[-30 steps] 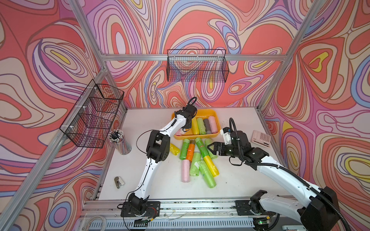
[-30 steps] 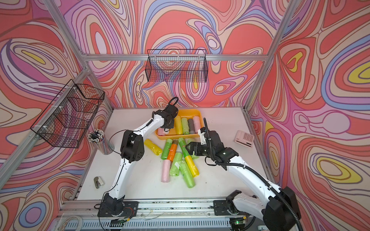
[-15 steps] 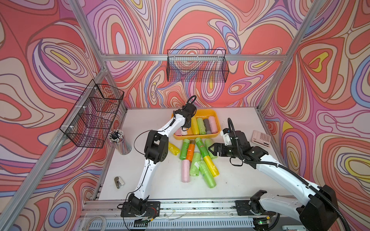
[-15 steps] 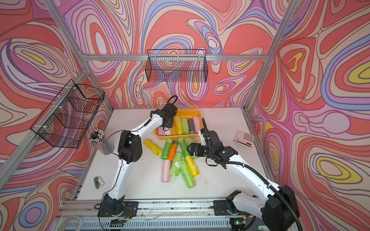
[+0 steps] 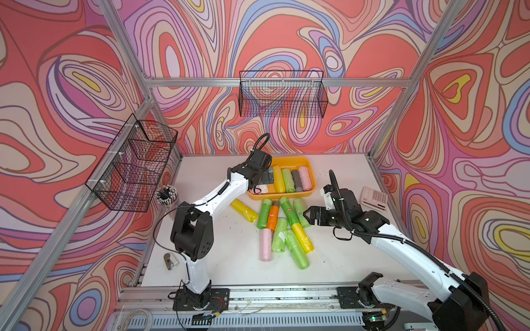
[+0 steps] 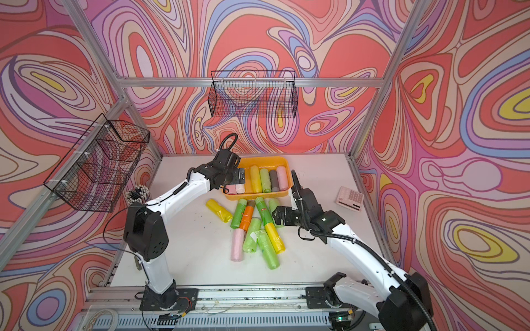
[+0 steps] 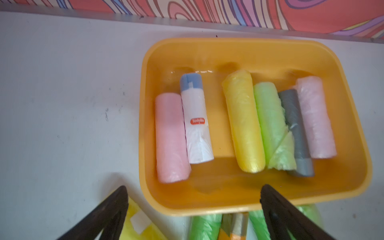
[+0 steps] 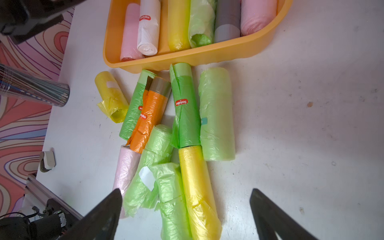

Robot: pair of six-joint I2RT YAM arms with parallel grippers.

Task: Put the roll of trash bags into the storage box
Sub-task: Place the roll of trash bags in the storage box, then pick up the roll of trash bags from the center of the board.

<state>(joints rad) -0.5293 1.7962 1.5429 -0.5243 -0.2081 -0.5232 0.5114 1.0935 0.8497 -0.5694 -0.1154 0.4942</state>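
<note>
The right gripper (image 8: 186,192), fingers wide and empty, stood nearer the yellow plastic trash-bag roll (image 8: 193,166), which lay lengthwise up-frame between them, below the shallow orange-yellow plastic storage box (image 8: 187,57); the left gripper (image 7: 193,187) was likewise wide and empty.

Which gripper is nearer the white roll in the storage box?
Left. The left gripper hangs close above the white roll; the right gripper is outside the storage box, over loose rolls.
</note>
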